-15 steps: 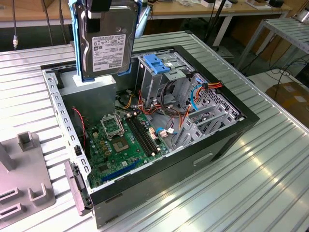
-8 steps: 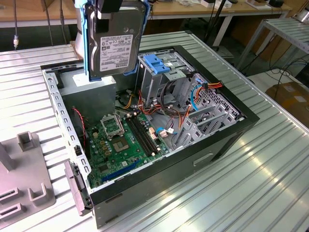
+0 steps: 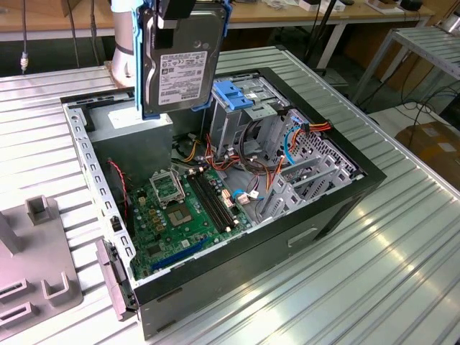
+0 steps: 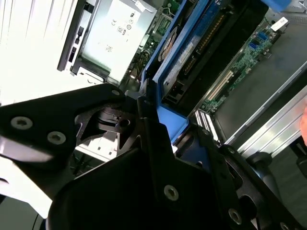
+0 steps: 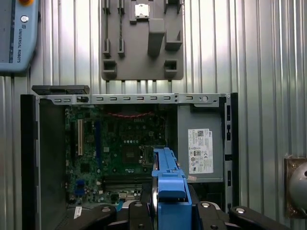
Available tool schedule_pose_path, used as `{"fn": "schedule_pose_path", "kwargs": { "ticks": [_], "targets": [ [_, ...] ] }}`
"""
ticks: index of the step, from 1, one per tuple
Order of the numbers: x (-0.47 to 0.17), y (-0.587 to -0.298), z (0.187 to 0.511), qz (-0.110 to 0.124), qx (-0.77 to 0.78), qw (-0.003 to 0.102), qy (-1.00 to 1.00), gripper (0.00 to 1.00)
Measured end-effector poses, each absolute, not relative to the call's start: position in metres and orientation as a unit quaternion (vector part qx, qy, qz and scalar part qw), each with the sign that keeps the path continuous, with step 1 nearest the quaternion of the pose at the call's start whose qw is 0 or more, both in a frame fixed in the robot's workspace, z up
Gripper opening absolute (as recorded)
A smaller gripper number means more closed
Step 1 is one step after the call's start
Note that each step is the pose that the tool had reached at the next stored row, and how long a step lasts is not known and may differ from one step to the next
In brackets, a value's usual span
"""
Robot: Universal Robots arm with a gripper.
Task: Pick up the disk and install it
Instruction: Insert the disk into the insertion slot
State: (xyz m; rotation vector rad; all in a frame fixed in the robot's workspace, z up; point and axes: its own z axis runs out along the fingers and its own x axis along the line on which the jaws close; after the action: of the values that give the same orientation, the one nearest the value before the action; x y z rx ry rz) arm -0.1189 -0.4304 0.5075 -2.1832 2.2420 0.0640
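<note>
The disk point(image 3: 180, 65) hangs upright in the air above the back part of the open computer case point(image 3: 338, 208). It is silver-grey, with a white label facing the exterior view and a blue bracket round its edges. My gripper point(image 3: 176, 13) is shut on its upper edge. In the first wrist view the disk's blue bracket point(image 5: 171, 184) shows edge-on between the black fingers point(image 5: 139, 213), over the motherboard point(image 5: 120, 143). In the second wrist view the disk point(image 4: 189, 52) runs away from the gripper point(image 4: 158, 127).
An upright metal cage with a blue handle point(image 3: 236, 97) stands in the case beside the disk. A grey box with a white sticker point(image 5: 200, 151) sits in the case's corner. Loose cables point(image 3: 302, 133) cross the bay. A grey fixture plate point(image 3: 36, 266) lies on the ridged table.
</note>
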Motion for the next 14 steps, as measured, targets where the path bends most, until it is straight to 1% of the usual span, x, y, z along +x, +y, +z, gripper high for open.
{"fn": "schedule_pose_path", "kwargs": {
  "ticks": [14],
  "targets": [
    [-0.101,-0.431,0.506,0.020,-0.697,0.006,0.716,0.37]
  ]
}}
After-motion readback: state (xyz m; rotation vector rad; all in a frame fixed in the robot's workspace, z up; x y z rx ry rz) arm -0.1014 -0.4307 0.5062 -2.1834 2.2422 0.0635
